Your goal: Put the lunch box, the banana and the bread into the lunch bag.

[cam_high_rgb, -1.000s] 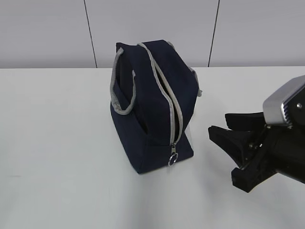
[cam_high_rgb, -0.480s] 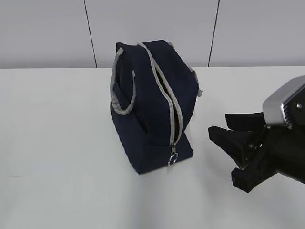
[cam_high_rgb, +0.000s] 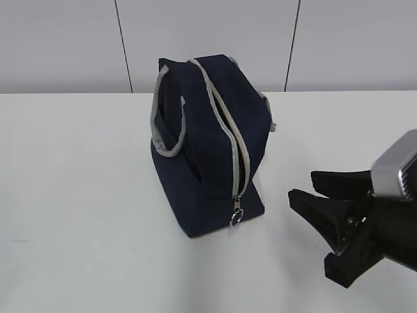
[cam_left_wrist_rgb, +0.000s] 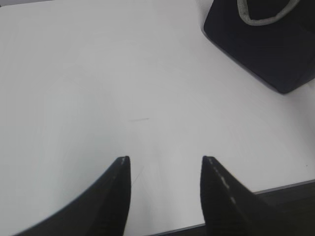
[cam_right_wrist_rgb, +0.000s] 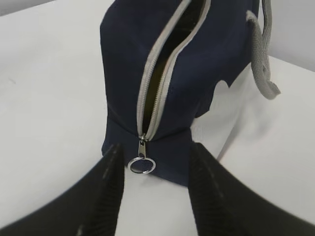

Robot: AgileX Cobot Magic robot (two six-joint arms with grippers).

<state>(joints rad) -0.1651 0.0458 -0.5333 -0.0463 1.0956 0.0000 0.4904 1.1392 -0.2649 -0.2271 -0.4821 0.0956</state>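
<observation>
- Far left: the left gripper (cam_left_wrist_rgb: 165, 169) shows only in its own wrist view, jaws spread wide with nothing between them, hovering over bare white table (cam_high_rgb: 78, 195). The lunch bag (cam_left_wrist_rgb: 266, 44) sits off at its upper right, well apart.
- Centre: the lunch bag (cam_high_rgb: 208, 147) stands upright on the table, its zipper (cam_high_rgb: 231, 140) parted along the top into a narrow slit. The long axis of that slit runs from the far end down toward the near right corner, where the ring pull (cam_high_rgb: 236, 220) hangs at the foot of the end panel.
- A grey handle (cam_high_rgb: 166, 120) droops over the left flank.
- Right: the right gripper (cam_high_rgb: 313, 189) is low over the table, fingers wide apart and empty, tips pointing left at the bag's zipper end.
- In the right wrist view the ring pull (cam_right_wrist_rgb: 141, 165) lies dead ahead, framed between the two fingers but not touched.
- My call: the right arm is much the nearer, lined up with the zipper axis.
- Lunch box, banana and bread: none in view; whether they're inside, I can't tell.
</observation>
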